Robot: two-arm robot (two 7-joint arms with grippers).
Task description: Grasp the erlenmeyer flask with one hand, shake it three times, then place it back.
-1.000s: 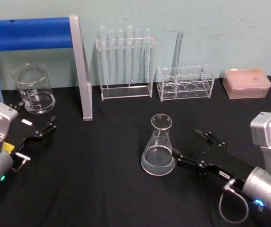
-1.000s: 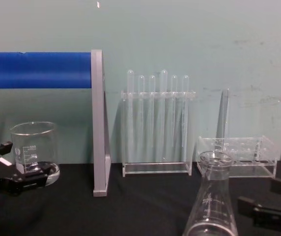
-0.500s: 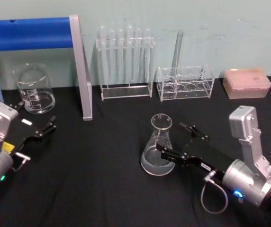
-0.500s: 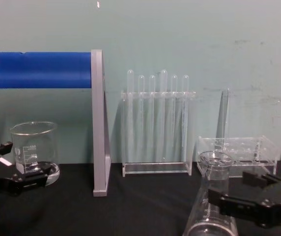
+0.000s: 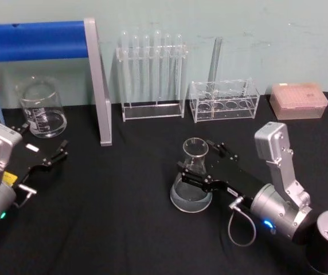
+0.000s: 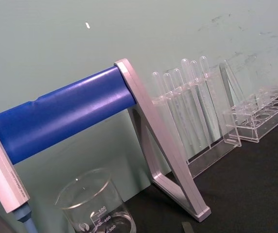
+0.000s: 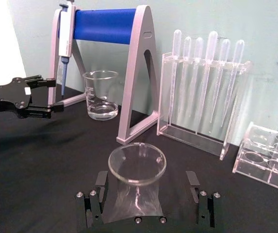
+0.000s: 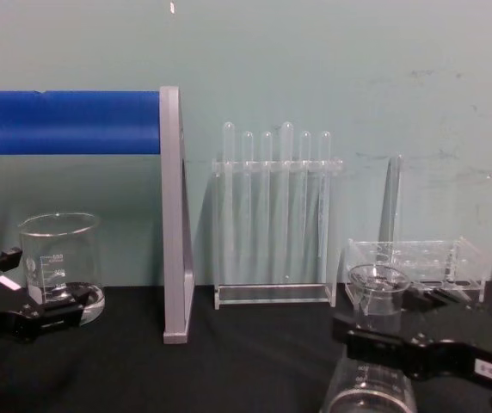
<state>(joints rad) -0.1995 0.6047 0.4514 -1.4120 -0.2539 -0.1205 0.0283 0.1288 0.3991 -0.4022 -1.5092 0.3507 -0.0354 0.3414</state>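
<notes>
Left: left claw (image 5: 42,143) parked near the beaker (image 5: 41,109), open and empty. Centre: erlenmeyer flask (image 5: 190,197) upright on the worktop (image 5: 124,223), not yet lifted. Right: right claw (image 5: 196,159) open, jaws flanking the flask's neck with a gap on each side. Step in hand: the grasp. The next move probably calls for closing squarely on the neck, then lifting. A second earlier the right claw was to the right of the neck; the flask is unmoved.
</notes>
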